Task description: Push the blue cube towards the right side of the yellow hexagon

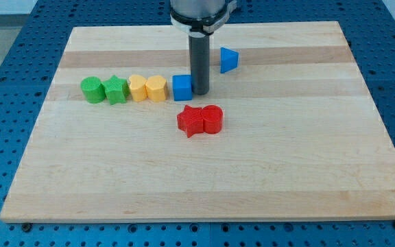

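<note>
Blue cube (182,88) left of board centre, touching my tip (200,93) at its 3 o'clock. Bare rod, nothing gripped. Yellow hexagon (156,88) just beside at 9 o'clock. Red star (190,121) and red cylinder (212,119) near at 5 o'clock. Blue triangle (229,60) at 2 o'clock.

A row of five blocks is laid toward the board's (204,178) top-left part, running left to right: green cylinder (91,90), green star (116,90), yellow heart (137,88), yellow hexagon (156,88), blue cube (182,88). The cube is set just beside the hexagon's right. My tip (200,92) is placed against the cube's right side. Beyond it, nearer the top edge, the blue triangle (228,60) is found. Below the cube, near the centre, the red star (191,121) and red cylinder (212,119) are set touching.
</note>
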